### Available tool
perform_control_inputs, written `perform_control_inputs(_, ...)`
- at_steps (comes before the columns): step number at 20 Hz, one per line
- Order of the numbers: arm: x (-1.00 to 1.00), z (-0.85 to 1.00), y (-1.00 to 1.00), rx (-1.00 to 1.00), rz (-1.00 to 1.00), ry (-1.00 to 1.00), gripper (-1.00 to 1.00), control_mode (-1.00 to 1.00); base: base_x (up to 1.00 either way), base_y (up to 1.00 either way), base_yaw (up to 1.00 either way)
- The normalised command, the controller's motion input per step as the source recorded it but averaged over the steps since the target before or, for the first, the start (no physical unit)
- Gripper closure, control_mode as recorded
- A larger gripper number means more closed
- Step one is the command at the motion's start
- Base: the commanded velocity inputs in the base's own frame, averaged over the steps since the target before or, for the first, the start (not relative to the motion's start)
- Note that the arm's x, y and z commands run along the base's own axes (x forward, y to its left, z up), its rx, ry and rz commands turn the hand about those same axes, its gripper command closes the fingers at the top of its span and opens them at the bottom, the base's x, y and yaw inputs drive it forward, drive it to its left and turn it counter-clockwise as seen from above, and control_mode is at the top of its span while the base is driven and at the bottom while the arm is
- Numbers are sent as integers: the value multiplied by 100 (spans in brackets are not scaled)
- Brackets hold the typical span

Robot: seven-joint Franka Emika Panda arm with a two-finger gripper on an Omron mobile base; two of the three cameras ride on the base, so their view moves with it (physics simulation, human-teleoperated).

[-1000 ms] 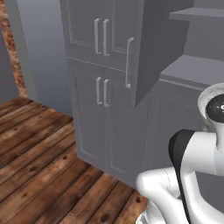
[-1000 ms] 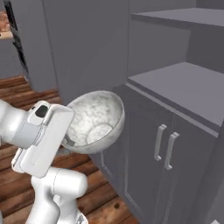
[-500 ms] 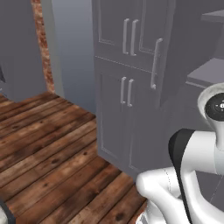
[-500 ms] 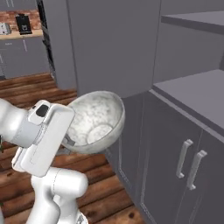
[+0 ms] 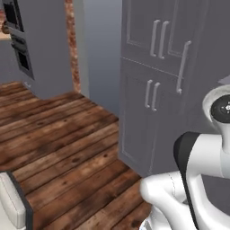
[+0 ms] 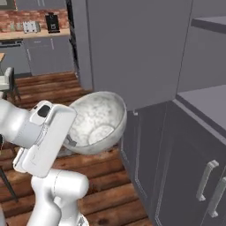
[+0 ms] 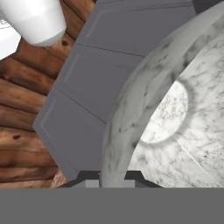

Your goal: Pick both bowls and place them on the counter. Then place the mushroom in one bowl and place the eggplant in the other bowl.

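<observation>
While the arm holds it up in the air, the stone bowl tips on its side, its hollow facing the right base camera, just beside the grey cupboard and over the wood floor. In the hand view the gripper pinches the bowl's rim.

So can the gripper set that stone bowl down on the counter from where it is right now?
Probably not yet. The gripper holds the stone bowl up over the wood floor, beside grey cabinets; no tan counter lies within its reach here.
</observation>
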Motion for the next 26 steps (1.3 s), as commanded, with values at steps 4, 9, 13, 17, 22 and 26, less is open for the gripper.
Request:
perform_control_inputs(4, 0, 0, 0, 0, 0, 0, 100, 100, -58, -72, 50)
perform_control_inputs(9, 0, 0, 0, 0, 0, 0, 100, 100, -47, -77, 46)
perform_control_inputs(13, 0, 0, 0, 0, 0, 0, 100, 100, -44, -20, 36)
perform_control_inputs(17, 0, 0, 0, 0, 0, 0, 100, 100, -43, 2, 26)
perform_control_inputs(22, 0, 0, 0, 0, 0, 0, 100, 100, -46, 9, 26)
perform_control_inputs(26, 0, 0, 0, 0, 0, 0, 100, 100, -56, 19, 30)
